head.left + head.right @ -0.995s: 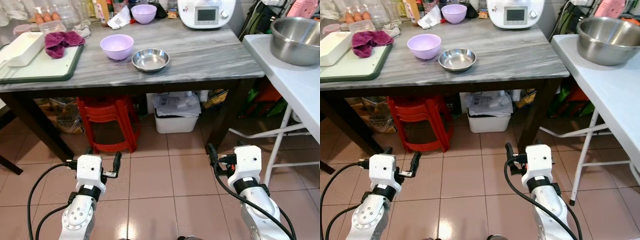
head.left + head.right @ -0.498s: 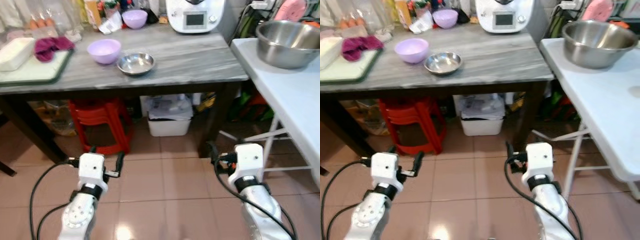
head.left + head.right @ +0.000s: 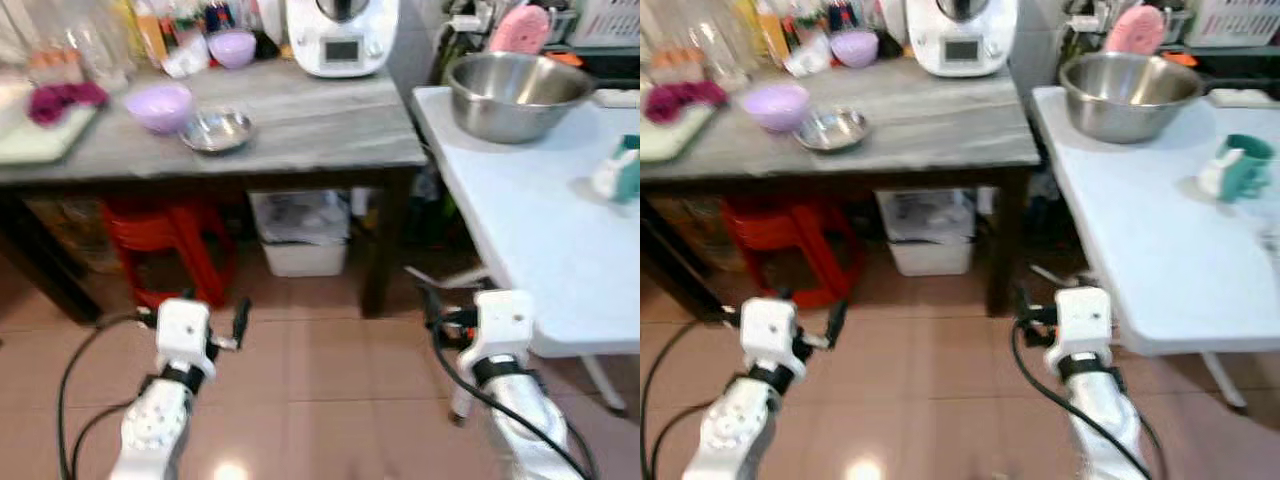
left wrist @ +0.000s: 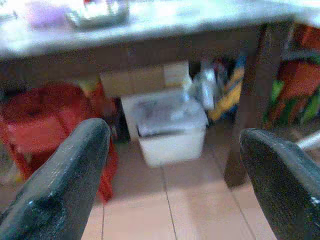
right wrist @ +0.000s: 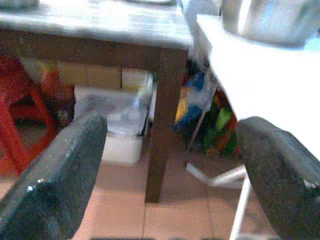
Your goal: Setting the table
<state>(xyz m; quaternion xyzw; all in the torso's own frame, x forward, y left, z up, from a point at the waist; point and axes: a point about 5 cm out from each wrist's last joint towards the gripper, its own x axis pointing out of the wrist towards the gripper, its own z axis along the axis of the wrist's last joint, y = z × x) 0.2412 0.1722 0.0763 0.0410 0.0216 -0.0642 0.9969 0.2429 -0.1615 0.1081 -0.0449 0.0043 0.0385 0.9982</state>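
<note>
The right tool (image 5: pixel 170 165) is spread wide, its two black fingers (image 5: pixel 55 180) apart with nothing between them. Beyond stands a dark leg (image 5: pixel 162 125) of the grey surface (image 5: pixel 100 22). Beside that leg: a white bin (image 5: pixel 112 127), a red stool (image 5: pixel 20 115), and a white surface (image 5: pixel 260 75) carrying a steel bowl (image 5: pixel 270 20).
</note>
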